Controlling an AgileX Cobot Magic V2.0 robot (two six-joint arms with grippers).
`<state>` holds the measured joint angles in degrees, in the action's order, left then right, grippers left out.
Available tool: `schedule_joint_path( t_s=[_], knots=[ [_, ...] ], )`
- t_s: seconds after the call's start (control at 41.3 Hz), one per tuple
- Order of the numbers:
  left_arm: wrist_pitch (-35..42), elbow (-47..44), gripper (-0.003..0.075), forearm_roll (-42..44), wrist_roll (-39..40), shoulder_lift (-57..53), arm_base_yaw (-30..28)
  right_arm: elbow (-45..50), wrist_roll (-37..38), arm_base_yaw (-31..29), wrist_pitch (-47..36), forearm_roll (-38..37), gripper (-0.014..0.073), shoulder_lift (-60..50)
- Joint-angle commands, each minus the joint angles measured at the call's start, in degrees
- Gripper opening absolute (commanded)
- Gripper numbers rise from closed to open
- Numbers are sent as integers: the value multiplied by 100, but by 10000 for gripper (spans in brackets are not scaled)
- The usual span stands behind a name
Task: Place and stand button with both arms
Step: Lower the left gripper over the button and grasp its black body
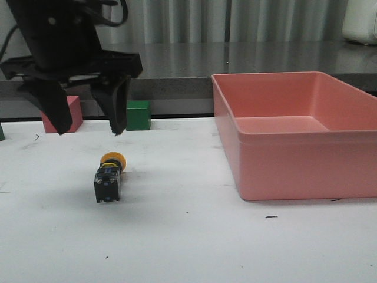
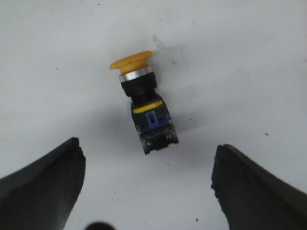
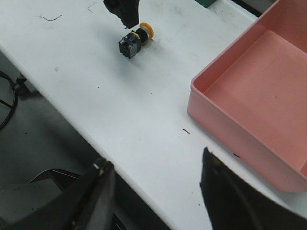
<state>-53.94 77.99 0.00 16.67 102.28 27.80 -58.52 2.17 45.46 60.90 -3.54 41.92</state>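
Observation:
The button (image 1: 109, 175) lies on its side on the white table (image 1: 188, 242), yellow cap pointing away from me, black base toward the front edge. My left gripper (image 1: 91, 131) hangs open a little above and behind it, nothing between its fingers. In the left wrist view the button (image 2: 143, 101) lies ahead of the wide-open left gripper (image 2: 148, 155), apart from both fingers. The right gripper (image 3: 156, 165) stands open over the table's front edge, far from the button (image 3: 135, 40); it is out of the front view.
A large pink bin (image 1: 294, 132) stands on the right half of the table. A green cube (image 1: 138, 115) and a red cube (image 1: 66, 112) sit at the back left. The table's front edge (image 3: 86, 129) drops off below the right gripper.

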Motion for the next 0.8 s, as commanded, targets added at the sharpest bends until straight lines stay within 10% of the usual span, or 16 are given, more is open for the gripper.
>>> schedule_joint_path(
  t_s=[0.0,0.775],
  knots=[
    [85,359,535,350,568,115,32,-147,-67,-23,-330,-91,426,-21],
    [444,973,472,500,1170,1303,32,-147,-67,-23,-330,-91,426,-21]
  ],
)
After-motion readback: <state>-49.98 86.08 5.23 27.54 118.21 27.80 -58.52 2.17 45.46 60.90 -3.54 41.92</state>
